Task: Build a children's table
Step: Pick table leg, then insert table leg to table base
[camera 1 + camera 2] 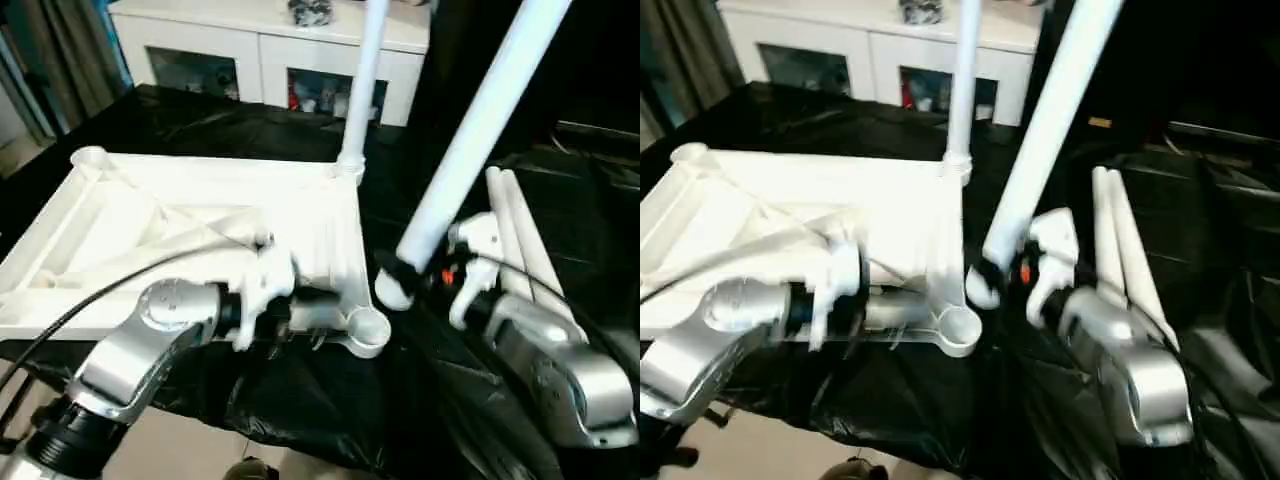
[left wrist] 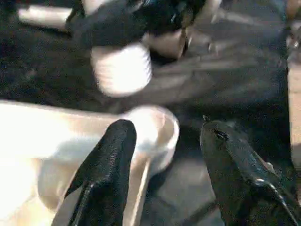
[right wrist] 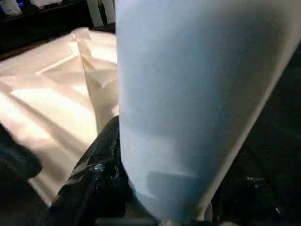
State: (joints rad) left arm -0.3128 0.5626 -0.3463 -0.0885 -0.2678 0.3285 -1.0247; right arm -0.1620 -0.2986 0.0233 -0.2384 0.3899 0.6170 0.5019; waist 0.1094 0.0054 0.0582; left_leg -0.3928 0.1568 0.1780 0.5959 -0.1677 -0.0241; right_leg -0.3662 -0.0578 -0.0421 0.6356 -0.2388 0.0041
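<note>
The tabletop (image 1: 200,240) lies upside down, ribbed underside up, across the left and centre of the frame on the black-covered work surface (image 1: 330,410). One leg (image 1: 362,80) already stands upright in its far corner socket at upper centre. The right gripper (image 1: 405,272) is clenched around a second leg (image 1: 480,130) near its threaded end, and the tube slants toward the upper right. That end hangs just beside the empty near socket (image 1: 368,330) at lower centre, not yet over it. The left gripper (image 2: 162,155) hangs spread at the near rim by that socket, one finger over the plastic, gripping nothing. Two spare legs (image 1: 520,240) lie side by side at centre right. The main risk, as I judge it, is the tilt: pushed in at this slant, the end could catch the socket lip, jam crooked or shove the tabletop sideways, since nothing clamps it. The long overhang could also twist the tube in the fingers, or swing it against the standing leg
</note>
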